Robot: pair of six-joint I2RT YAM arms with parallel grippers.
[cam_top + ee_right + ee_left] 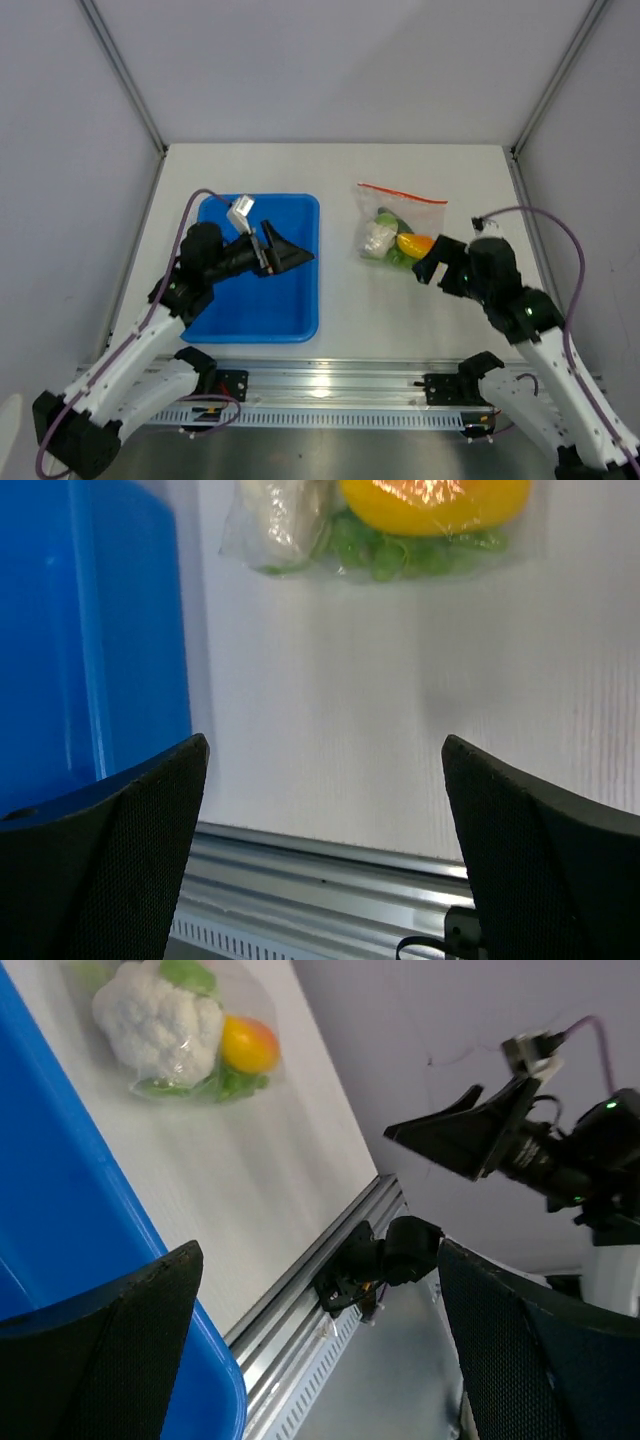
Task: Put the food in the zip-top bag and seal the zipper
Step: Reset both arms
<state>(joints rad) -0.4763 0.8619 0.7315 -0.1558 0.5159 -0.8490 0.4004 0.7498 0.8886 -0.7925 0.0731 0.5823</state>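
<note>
1. Blue tray (250,310), left half of table (340,170); left gripper (295,252) over its far right part, jaws apart, empty.
2. Clear zip-top bag (400,215), flat on table right of tray; cauliflower (377,240), orange-yellow fruit (414,243) and grapes (380,550) inside; zipper (402,193) along far edge.
3. Right gripper (428,262), just beside bag's near right corner, jaws apart, empty.

**A:** What sort of place have you got here?

**B:** You're in a robot lab cell, not a home. There's a bare white table (340,170), with plain pale panels (330,60) around it, held by metal struts (122,75).

**A:** What else shows you that?

**B:** Your left arm (150,340) and right arm (540,340) are bolted to an aluminium rail (330,385) at the near edge. Purple cables (200,191) loop loose. The food (380,240) looks like toy produce.
</note>
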